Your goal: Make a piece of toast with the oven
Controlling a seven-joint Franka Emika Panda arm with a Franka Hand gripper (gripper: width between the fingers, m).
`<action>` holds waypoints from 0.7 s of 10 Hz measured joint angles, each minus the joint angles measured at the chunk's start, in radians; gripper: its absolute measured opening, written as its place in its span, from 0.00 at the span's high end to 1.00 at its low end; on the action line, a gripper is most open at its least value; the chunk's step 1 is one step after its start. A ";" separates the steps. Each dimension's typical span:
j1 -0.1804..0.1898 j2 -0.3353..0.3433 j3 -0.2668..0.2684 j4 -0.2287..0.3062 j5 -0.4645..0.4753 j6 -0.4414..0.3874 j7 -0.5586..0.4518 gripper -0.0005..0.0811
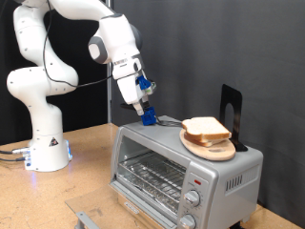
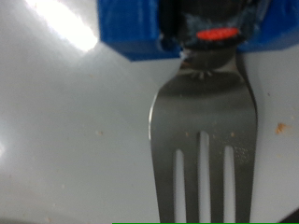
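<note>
Here, in my exterior view, the white arm reaches from its base at the view's left down to the top of the oven, which stands on the wooden table. The claw, with its blue fingertips, sits at the oven top's left rear corner, touching or just above the metal; I cannot tell which. A fork's grey head runs from the claw along the oven top toward the plate.

The oven is silver-grey, with its glass door lowered open and the wire rack visible inside. Two round knobs and a red mark lie on the front panel at the view's right.

The piece of toast, pale with a thin tan crust, lies on a round wooden plate on the oven top, toward the view's right. Whether a second slice lies beneath it I cannot tell. A black upright stand rises just behind the plate.

In my wrist view, the claw is open over a metal fork: the blue fingers are on either side of its neck, and its tines extend away over the pale grey surface. An orange-red patch shows between the fingers.
</note>
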 joint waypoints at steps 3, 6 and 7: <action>0.002 0.000 -0.004 0.014 0.006 -0.029 -0.006 0.00; 0.002 0.008 0.025 0.005 0.003 -0.029 -0.003 0.00; 0.002 0.012 0.036 0.000 0.003 -0.024 -0.002 0.00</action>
